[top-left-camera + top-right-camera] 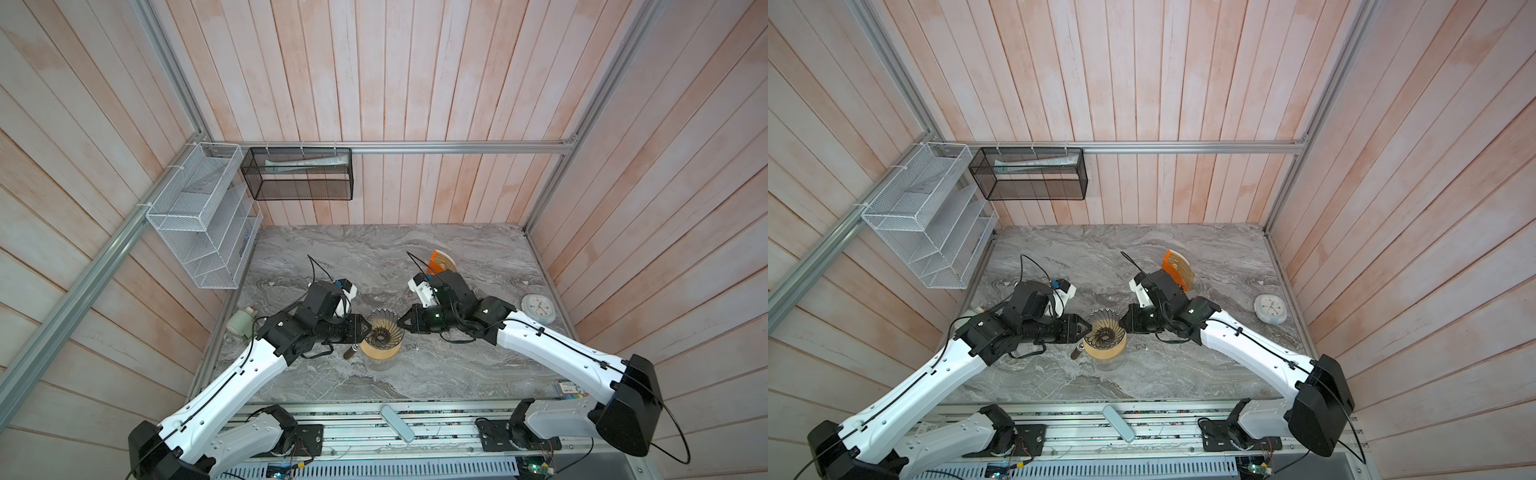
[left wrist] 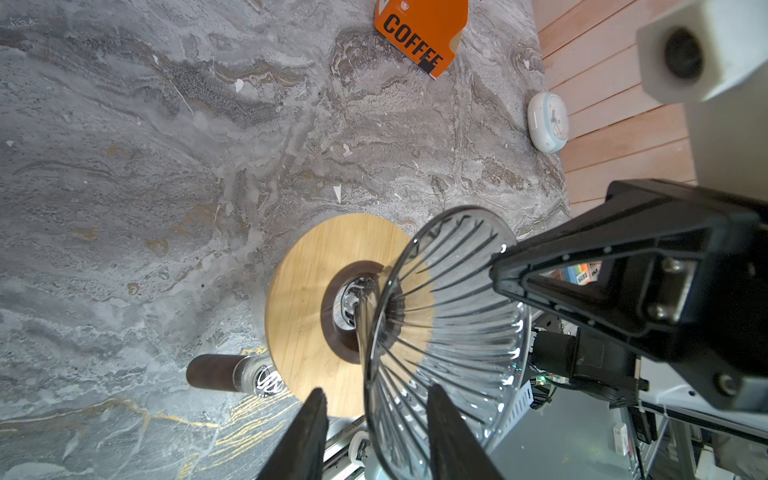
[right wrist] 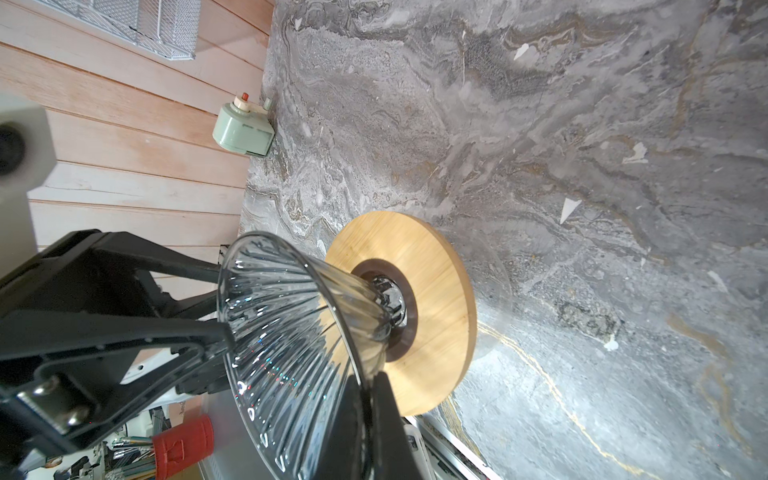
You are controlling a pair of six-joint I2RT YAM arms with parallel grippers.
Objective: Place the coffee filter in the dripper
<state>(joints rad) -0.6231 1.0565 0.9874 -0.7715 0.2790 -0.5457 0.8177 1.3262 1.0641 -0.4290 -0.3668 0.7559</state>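
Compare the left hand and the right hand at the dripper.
The left hand is open, fingers either side of the rim of the dripper; the right hand is shut on that rim. In both top views the left hand reaches from the left, the right hand from the right. Both are black.

Black "COFFEE" lettering on the orange stand (image 2: 432,20)

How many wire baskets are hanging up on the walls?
2. A white wire basket hangs at the left; a black mesh basket hangs beside it at the back, near the corner. None appears hidden.
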